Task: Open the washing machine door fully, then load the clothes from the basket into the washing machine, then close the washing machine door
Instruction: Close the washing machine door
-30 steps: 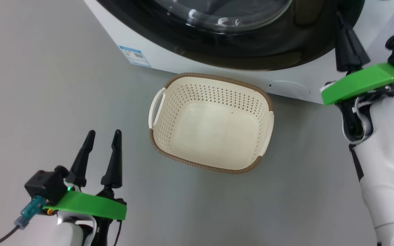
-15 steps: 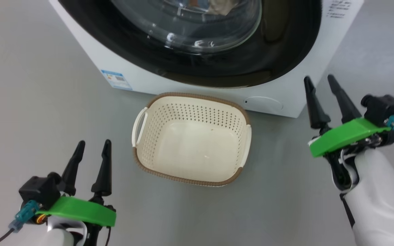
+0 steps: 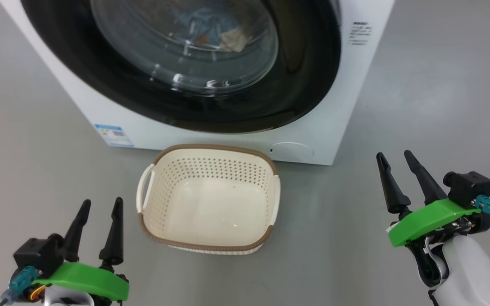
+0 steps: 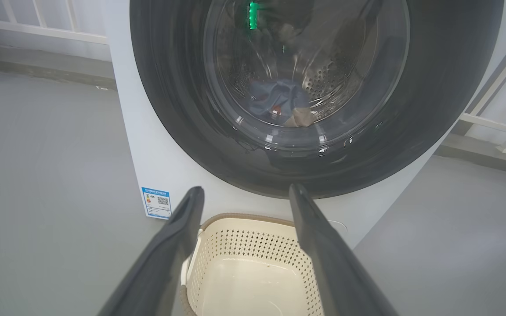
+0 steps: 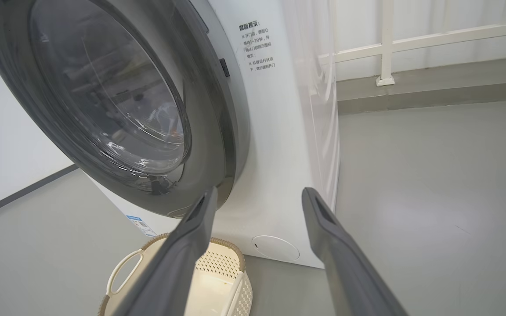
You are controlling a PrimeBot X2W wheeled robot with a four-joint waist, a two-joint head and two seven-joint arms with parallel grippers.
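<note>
- I am seeing the washing machine [image 3: 326,127] standing on the grey floor [image 3: 419,85], with its blue label sticker [image 3: 114,134] low on the front.
- The door [image 3: 304,85] is lying flat against the machine's front and looking shut.
- The clothes [image 3: 202,25] are showing through the door glass as a blue bundle with a pale patch, lying inside the drum.
- The basket [image 3: 211,147] is sitting on the floor just in front of the machine, below the door, with its bare bottom showing.
- My left pincer [image 3: 102,203] is hanging spread apart near the basket's left handle, gripping nothing.
- My right pincer [image 3: 394,155] is hanging spread apart well to the right of the basket, off the machine's right corner, touching nothing.
</note>
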